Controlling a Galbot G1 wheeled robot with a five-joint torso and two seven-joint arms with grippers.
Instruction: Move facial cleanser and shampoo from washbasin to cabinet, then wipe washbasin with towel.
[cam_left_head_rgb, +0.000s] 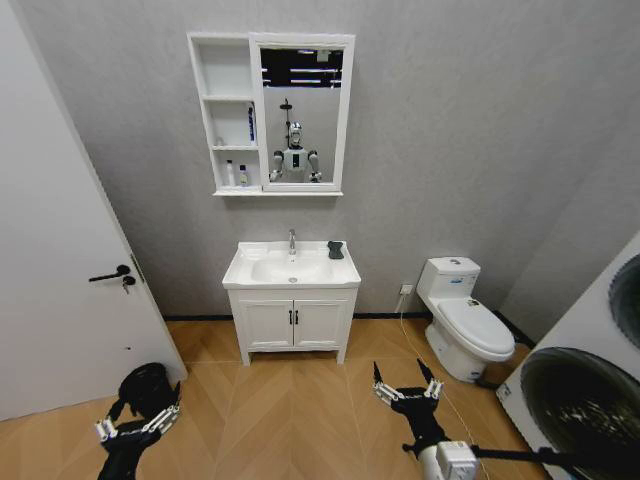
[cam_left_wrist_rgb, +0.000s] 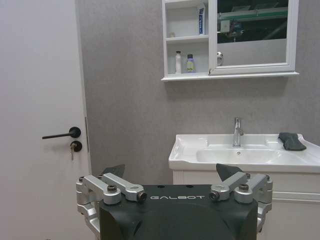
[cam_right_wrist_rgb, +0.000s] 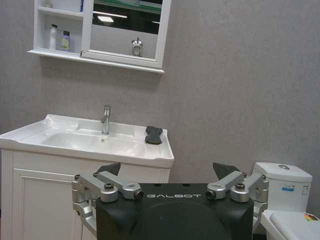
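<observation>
Tools left (cam_left_head_rgb: 138, 428) and right (cam_left_head_rgb: 406, 388) hang low, wide open, apparently well short of the washbasin (cam_left_head_rgb: 240, 268).

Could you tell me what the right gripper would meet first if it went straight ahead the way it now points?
Probably the washbasin: the open right gripper faces its front rim near the towel, with free space between. Depth is unclear.

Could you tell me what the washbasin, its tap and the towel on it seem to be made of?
Washbasin: probably glazed ceramic, white and glossy with soft reflections. Tap: chromed metal by its mirror shine. Towel: soft dark cloth, matte and folded, apparently fabric.
</observation>
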